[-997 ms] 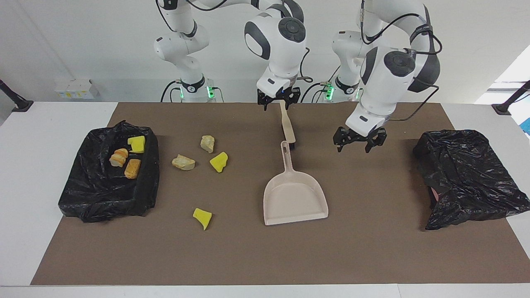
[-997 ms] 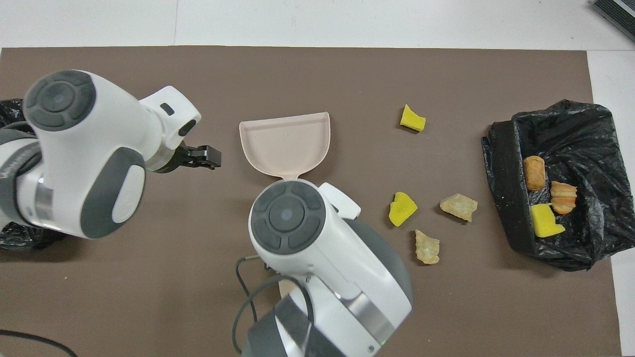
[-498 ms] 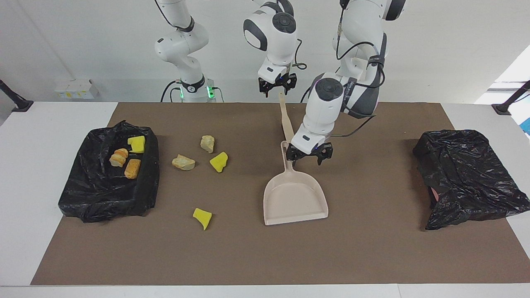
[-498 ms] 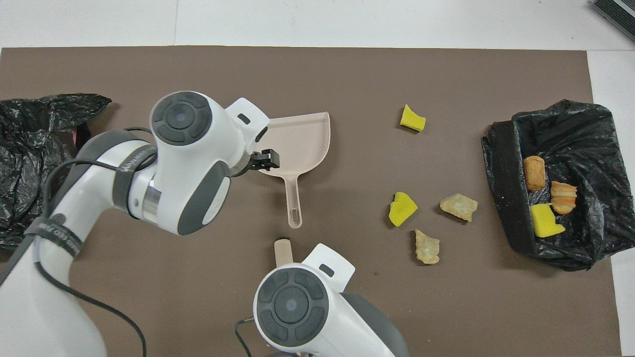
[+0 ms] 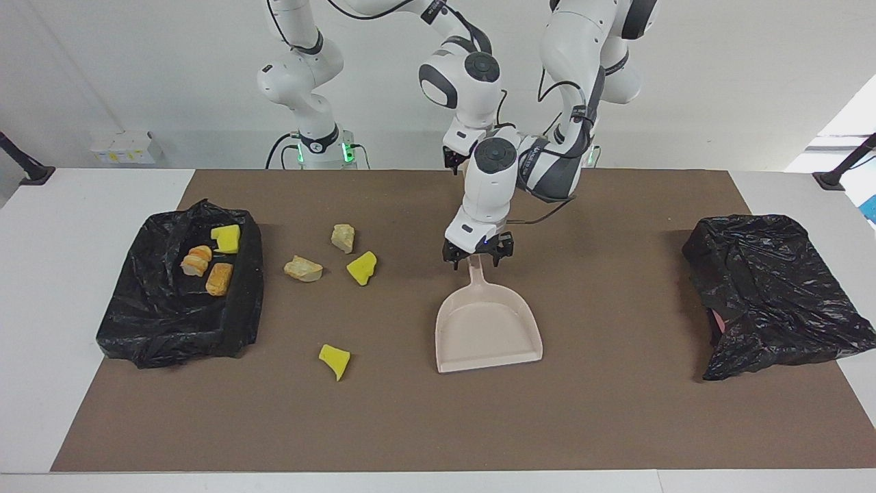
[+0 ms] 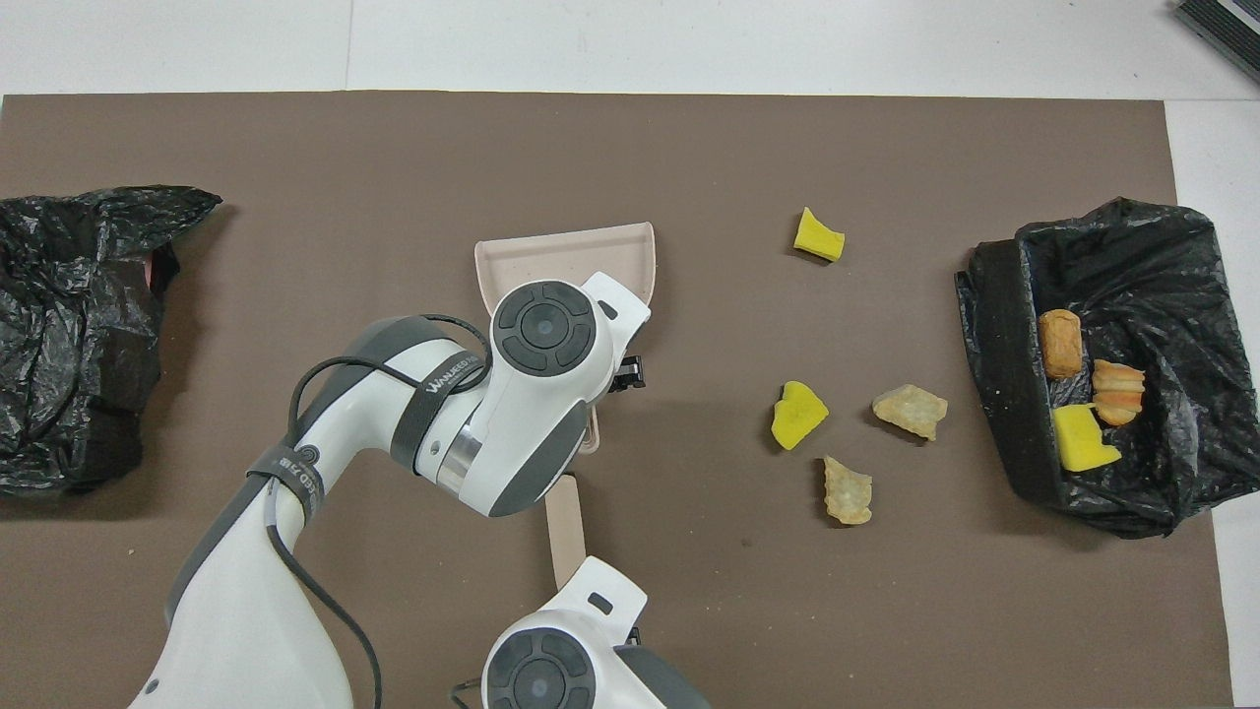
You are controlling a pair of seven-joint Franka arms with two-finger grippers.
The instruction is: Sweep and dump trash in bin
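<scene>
White table (image 5: 82, 205) with a brown mat (image 5: 616, 424) covering most of it. Plain white wall (image 5: 137, 68) at the robots' end, small white box (image 5: 126, 147) at its foot. Black clamp posts (image 5: 24, 164) on both table ends. Bright daylight toward the left arm's end.
</scene>
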